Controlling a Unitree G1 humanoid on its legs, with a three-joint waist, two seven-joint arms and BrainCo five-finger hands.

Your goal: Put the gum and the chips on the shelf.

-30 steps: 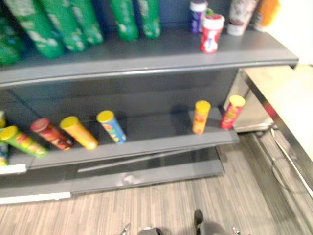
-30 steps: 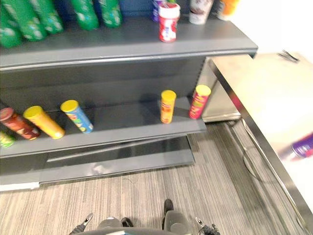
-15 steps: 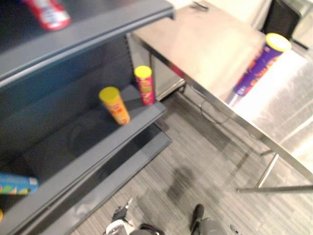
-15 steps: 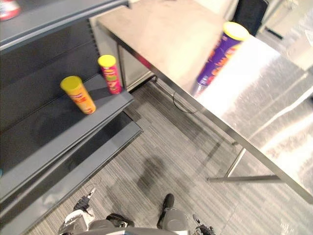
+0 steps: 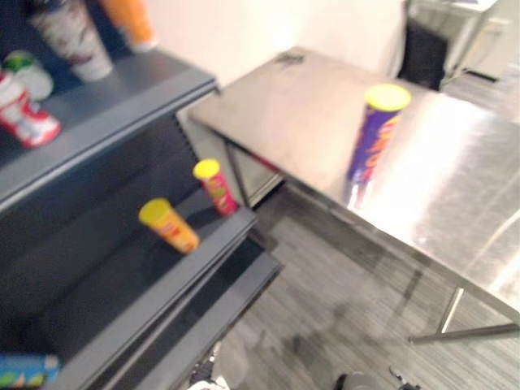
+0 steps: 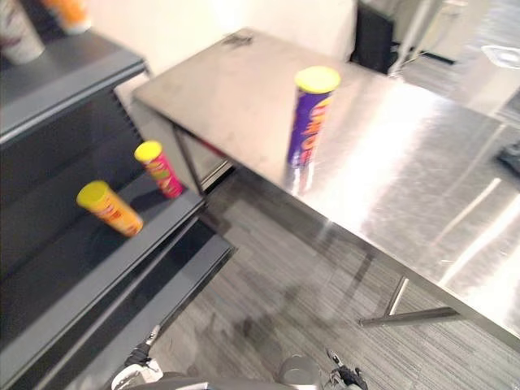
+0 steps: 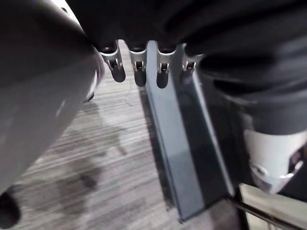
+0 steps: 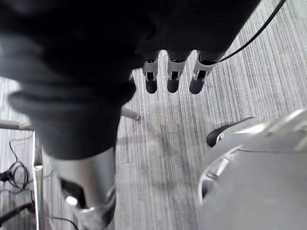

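A tall purple chips can (image 5: 374,134) with a yellow lid stands upright on the steel table (image 6: 406,171), near its front edge. To its left is the dark grey shelf (image 5: 162,280). On its lower board a yellow-orange can (image 5: 168,227) and a red can (image 5: 214,186) stand at the right end. My left hand (image 7: 139,72) hangs low over the floor by the shelf's base, fingers straight and holding nothing. My right hand (image 8: 171,76) hangs over the striped floor, also open and holding nothing.
The upper shelf board (image 5: 114,110) carries a red-and-white tub (image 5: 24,118), a white cup (image 5: 73,36) and an orange pack (image 5: 134,20). A blue can (image 5: 24,370) stands on the lower board at far left. A dark chair (image 5: 426,49) stands behind the table.
The whole picture has shifted, so the camera has swung further towards the table; the purple can now sits near the middle. Both hands still hang down.
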